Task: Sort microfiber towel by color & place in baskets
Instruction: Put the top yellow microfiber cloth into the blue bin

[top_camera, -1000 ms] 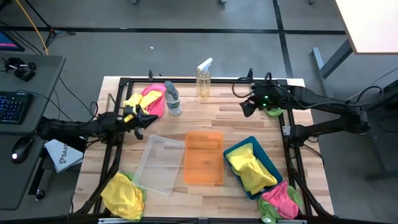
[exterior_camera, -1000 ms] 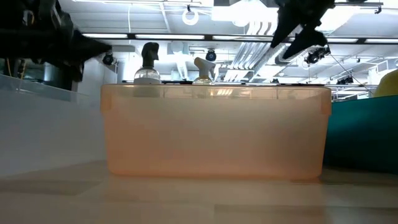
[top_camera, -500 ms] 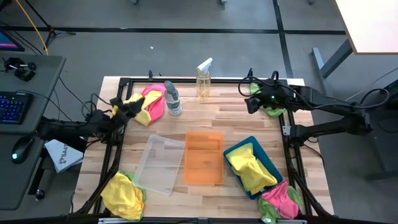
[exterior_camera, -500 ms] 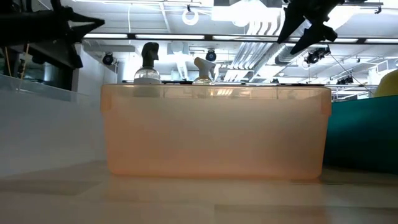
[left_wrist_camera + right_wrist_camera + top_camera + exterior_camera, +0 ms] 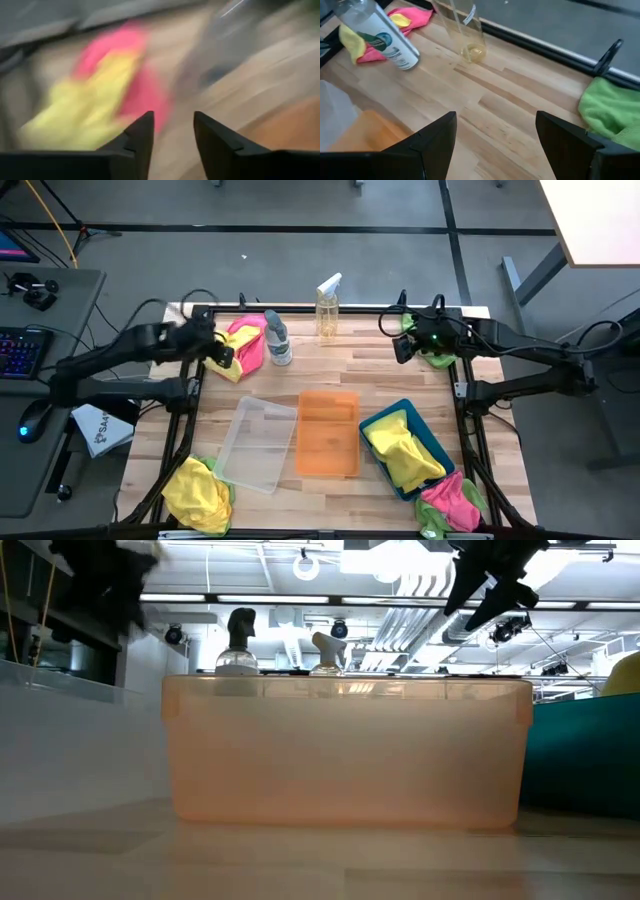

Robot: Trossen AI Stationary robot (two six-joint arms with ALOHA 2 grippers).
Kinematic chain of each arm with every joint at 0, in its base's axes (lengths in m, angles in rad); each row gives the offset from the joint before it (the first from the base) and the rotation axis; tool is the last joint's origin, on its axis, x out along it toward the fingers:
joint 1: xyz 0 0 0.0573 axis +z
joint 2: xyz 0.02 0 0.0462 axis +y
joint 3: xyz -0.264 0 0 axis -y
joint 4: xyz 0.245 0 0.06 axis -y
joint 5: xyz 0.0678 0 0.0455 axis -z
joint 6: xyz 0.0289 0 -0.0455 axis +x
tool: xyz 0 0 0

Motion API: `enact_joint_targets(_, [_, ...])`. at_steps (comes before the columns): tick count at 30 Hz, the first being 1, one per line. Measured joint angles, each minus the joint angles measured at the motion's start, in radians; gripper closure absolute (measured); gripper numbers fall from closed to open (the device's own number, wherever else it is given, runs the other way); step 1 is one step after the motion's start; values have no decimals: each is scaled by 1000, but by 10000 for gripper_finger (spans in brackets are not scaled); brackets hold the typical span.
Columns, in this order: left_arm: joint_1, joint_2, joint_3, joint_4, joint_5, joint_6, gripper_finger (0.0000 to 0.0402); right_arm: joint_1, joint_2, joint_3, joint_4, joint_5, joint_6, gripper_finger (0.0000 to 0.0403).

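Reaching for towels looks like the step in hand: the left gripper is hovering, jaws slightly parted and empty, over the pink-and-yellow towel pile well behind the orange basket. The right gripper, jaws wide and empty, is sitting by the green towel. Next move is probably dropping and pinching one cloth. I'm counting three baskets, two bottles and five towel heaps.

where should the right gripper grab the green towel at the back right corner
Judging by its pose, the lime green towel lies bunched at the table's back right edge, beside the frame rail. The right gripper, open, is on its inner side. Best to come down from above onto the raised fold nearest the table's middle, pinching across the bunch; the rail blocks the outer side.
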Motion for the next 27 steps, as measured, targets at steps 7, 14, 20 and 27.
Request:
enact_joint_targets(7, [98,173,-98,-141,131,94,226,0,20,0,0,38,3,135])
enact_joint_targets(14, [198,338,-126,-89,142,392,224,0,30,0,0,35,3,135])
enact_joint_targets(20, [246,462,-126,28,28,724,224,0,33,0,2,34,3,135])
enact_joint_targets(27, [273,563,-126,41,-5,951,224,0,33,0,2,31,3,135])
